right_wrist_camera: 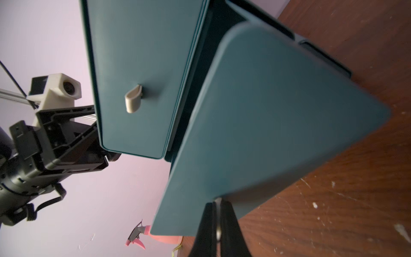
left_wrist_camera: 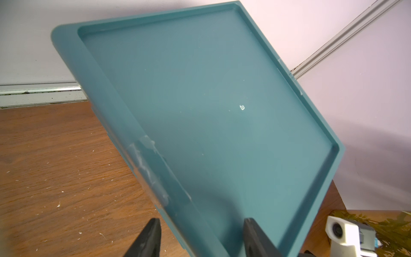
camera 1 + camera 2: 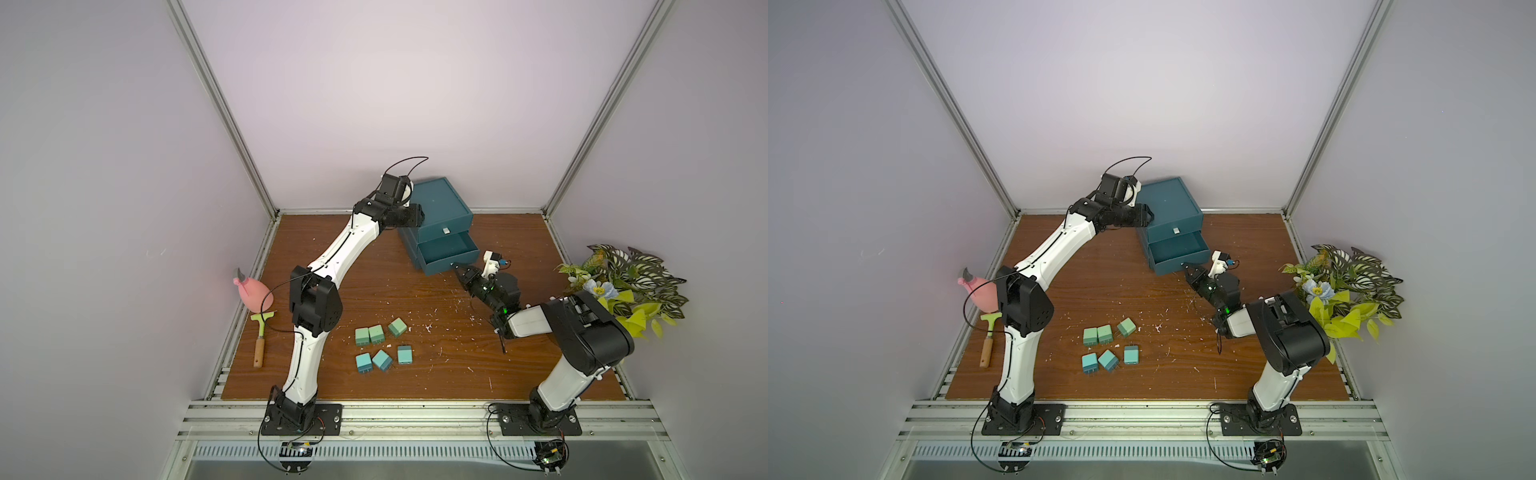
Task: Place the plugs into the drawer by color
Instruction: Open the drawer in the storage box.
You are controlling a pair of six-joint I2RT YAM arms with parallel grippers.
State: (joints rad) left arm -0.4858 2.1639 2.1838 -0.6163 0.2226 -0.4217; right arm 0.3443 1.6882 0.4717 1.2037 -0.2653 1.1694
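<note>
Right tool (image 1: 216, 207) pinched shut on small white tab handle (image 1: 218, 231) of middle drawer (image 3: 446, 249), which is pulled out of dark teal plastic three-drawer chest (image 3: 440, 203) at back of brown wooden surface (image 3: 436, 365). Left tool (image 2: 201, 220) half-wide, fingers straddling chest's top edge. Three light green cube plugs (image 3: 376, 333) in a row, three turquoise cube plugs (image 3: 382, 360) just in front, all on surface, well apart from chest
</note>
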